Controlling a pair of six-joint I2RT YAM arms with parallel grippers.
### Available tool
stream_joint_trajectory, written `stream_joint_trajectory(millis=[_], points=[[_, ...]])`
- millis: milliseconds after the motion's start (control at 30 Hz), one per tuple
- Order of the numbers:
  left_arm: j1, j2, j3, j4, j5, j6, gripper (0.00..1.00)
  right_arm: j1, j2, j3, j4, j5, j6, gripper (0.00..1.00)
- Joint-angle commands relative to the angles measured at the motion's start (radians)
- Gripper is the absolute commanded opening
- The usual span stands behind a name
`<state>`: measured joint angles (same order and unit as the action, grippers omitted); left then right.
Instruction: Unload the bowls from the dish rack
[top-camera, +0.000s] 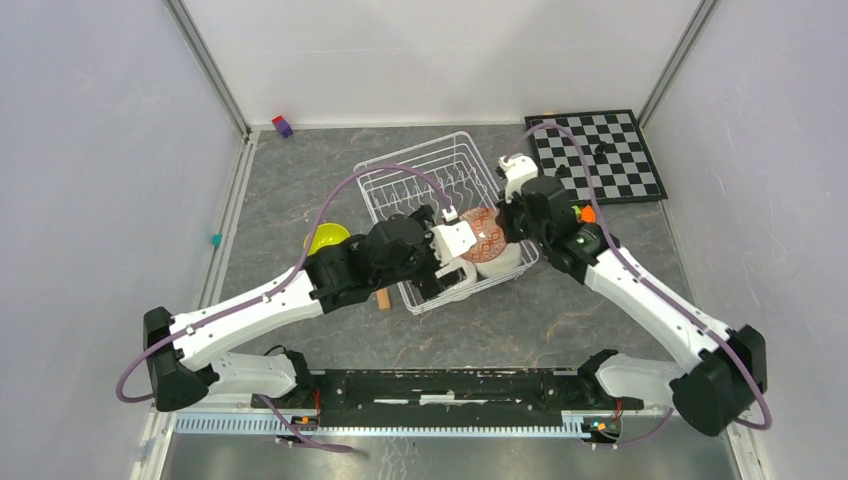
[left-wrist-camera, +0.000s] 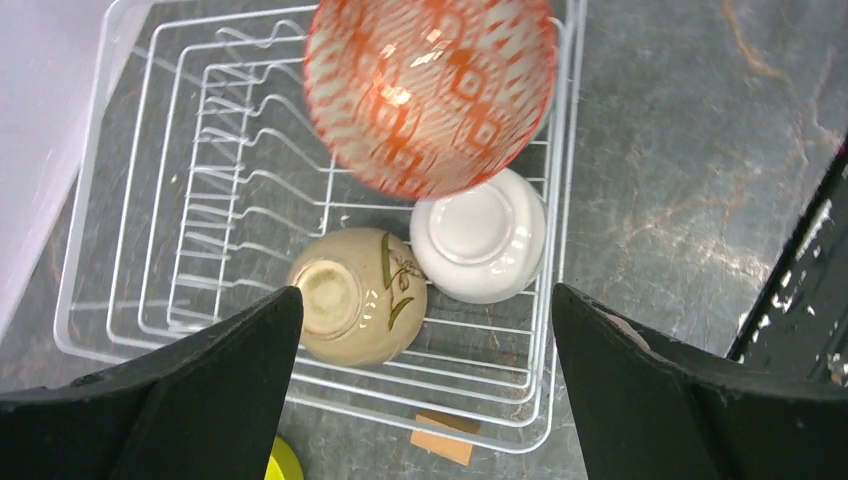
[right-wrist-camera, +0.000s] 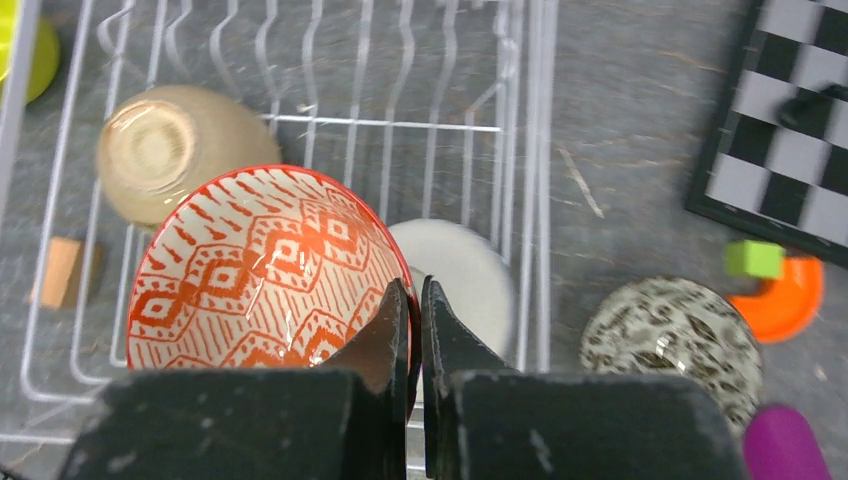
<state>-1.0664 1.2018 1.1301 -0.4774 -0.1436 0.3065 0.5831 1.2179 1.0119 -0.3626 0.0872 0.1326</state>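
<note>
The white wire dish rack (top-camera: 420, 185) stands mid-table. My right gripper (right-wrist-camera: 415, 300) is shut on the rim of a red-patterned bowl (right-wrist-camera: 265, 270) and holds it tilted above the rack's right near part (top-camera: 487, 235). A tan bowl (left-wrist-camera: 357, 295) and a white bowl (left-wrist-camera: 480, 235) lie upside down in the rack below it. My left gripper (left-wrist-camera: 425, 400) is open and empty, hovering over the rack's near edge beside the tan bowl. A lime-yellow bowl (top-camera: 327, 238) sits on the table left of the rack. A dark-speckled bowl (right-wrist-camera: 675, 335) sits on the table right of the rack.
A black-and-white chessboard (top-camera: 595, 155) lies at the back right. A small wooden block (left-wrist-camera: 443, 437) lies by the rack's near edge. An orange piece (right-wrist-camera: 790, 295), a green block (right-wrist-camera: 755, 258) and a purple object (right-wrist-camera: 785, 445) lie near the speckled bowl. A purple block (top-camera: 283, 126) is at the back.
</note>
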Motion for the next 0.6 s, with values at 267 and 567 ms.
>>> stream_joint_trajectory(millis=[267, 567], points=[[0.003, -0.182, -0.141, 0.147, -0.345, -0.388, 1.00, -0.076, -0.247, -0.173, 0.157, 0.466, 0.136, 0.00], [0.028, -0.139, -0.117, -0.005, -0.413, -0.618, 1.00, -0.166, -0.367, -0.218, 0.177, 0.661, 0.229, 0.00]])
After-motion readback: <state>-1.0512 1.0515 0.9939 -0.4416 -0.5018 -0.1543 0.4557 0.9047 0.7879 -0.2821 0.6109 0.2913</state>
